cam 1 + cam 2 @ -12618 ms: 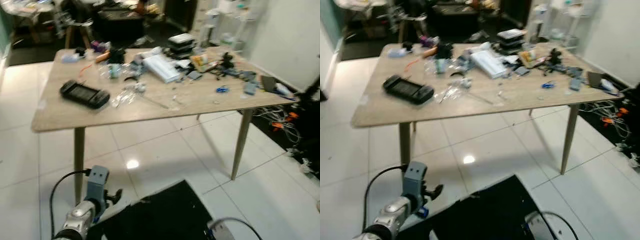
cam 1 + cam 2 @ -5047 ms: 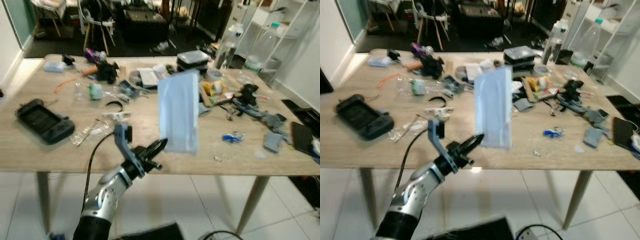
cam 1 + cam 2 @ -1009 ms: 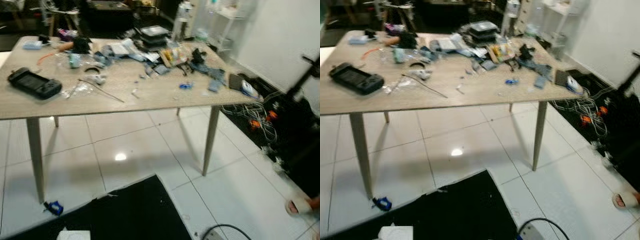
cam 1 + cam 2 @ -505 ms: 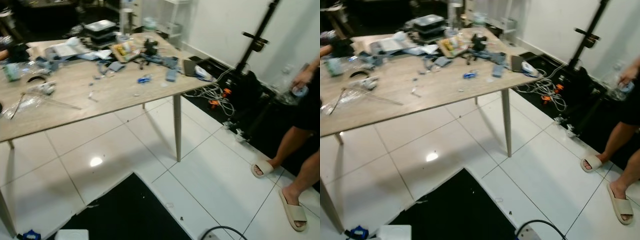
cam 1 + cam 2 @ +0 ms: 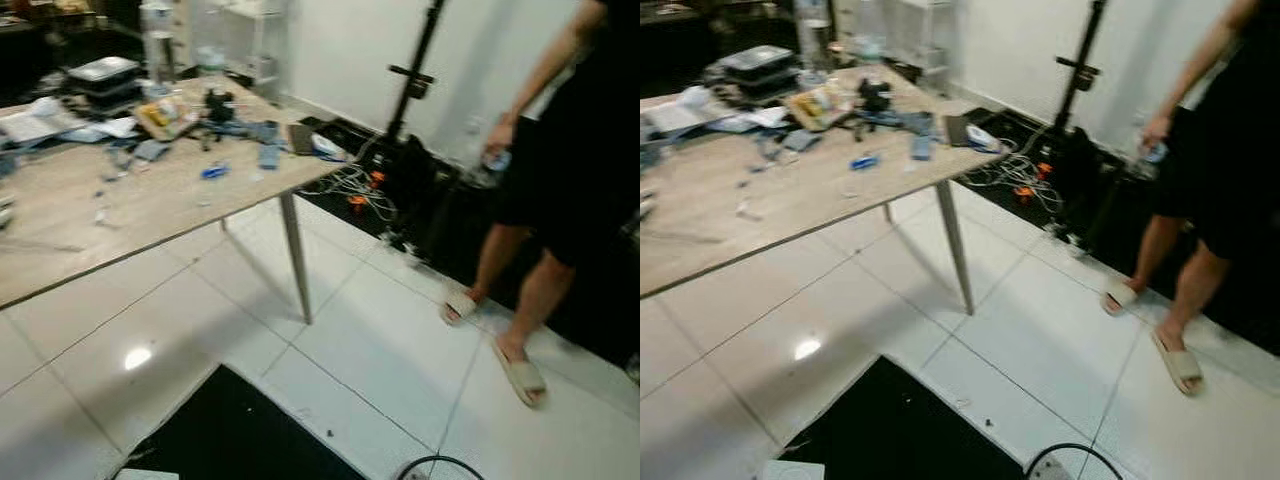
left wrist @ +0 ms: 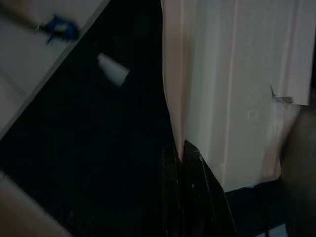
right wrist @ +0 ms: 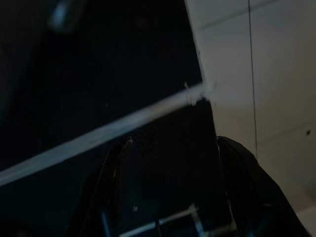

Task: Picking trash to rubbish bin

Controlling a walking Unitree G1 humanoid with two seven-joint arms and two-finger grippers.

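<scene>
- The trash, a pale flat sheet or packet, was pinched at its edge between the closed fingers of the left hand, above a black mat.
- It looked creased, torn at one corner.
- The right hand hung spread wide over the mat.
- Head views showed the cluttered table and a person in sandals.

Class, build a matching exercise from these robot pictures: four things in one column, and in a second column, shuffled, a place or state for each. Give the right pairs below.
Things
1. pale flat packet
2. small blue item
3. sandals
4. tangled cables

Places or states
A. on the person's feet
B. pinched by the left end effector
C. on the floor by the black stand
D. lying on the wooden table

Pairs: 1-B, 2-D, 3-A, 4-C
</scene>
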